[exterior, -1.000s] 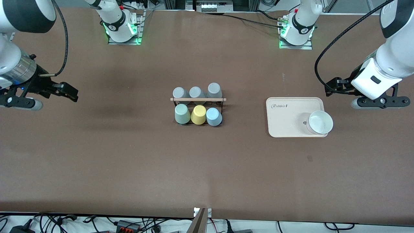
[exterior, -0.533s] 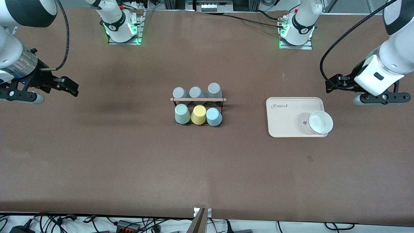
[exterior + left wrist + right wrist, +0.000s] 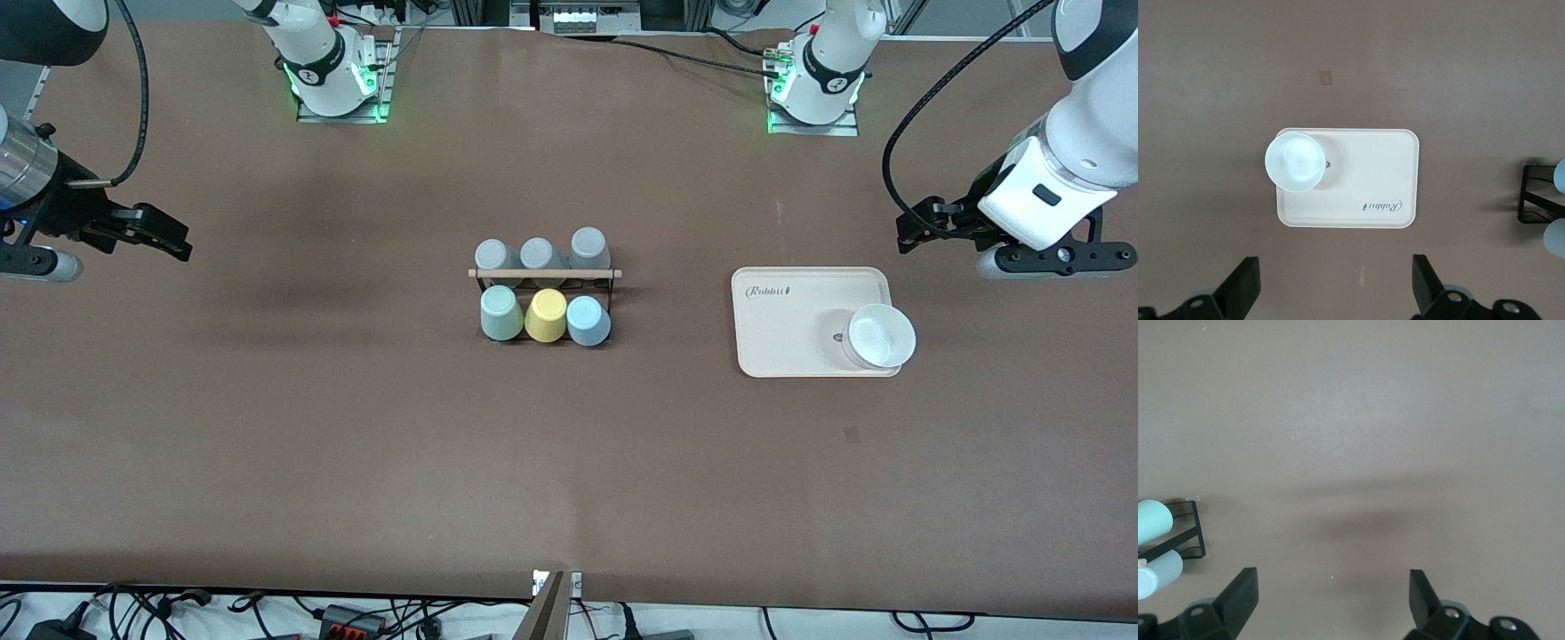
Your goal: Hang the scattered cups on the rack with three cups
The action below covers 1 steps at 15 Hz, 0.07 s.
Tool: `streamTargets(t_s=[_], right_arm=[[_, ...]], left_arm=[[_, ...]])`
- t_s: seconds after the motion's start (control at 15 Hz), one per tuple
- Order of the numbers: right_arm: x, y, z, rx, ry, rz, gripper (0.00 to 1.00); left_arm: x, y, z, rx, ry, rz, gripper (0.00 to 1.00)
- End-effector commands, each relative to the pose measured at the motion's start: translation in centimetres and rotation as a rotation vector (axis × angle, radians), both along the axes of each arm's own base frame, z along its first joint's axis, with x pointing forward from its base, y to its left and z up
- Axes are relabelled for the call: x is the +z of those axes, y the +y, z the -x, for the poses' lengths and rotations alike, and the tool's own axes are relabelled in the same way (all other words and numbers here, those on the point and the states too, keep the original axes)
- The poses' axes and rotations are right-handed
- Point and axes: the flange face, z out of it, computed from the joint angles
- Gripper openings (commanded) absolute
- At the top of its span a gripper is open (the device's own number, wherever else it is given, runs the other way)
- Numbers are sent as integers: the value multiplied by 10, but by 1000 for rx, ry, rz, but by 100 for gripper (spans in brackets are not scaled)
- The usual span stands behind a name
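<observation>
Front view alone showed whole rack mid-table: mint cup, yellow cup and blue cup hung on camera side, three grey cups on base side. Wrist views caught only rack ends. Cream tray held white cup. Left gripper spread, empty, over table by tray. Right gripper spread, empty, over bare table.

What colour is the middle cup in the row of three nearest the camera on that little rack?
Yellow, between the mint-green cup and the light blue cup; the front view shows it best.
</observation>
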Motion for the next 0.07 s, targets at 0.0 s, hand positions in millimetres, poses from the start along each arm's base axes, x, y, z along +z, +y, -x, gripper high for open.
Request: streamTargets(t_s=[0.0], right_arm=[[9, -1, 0, 28, -3, -19, 100]], left_arm=[[7, 3, 1, -12, -16, 20, 100]])
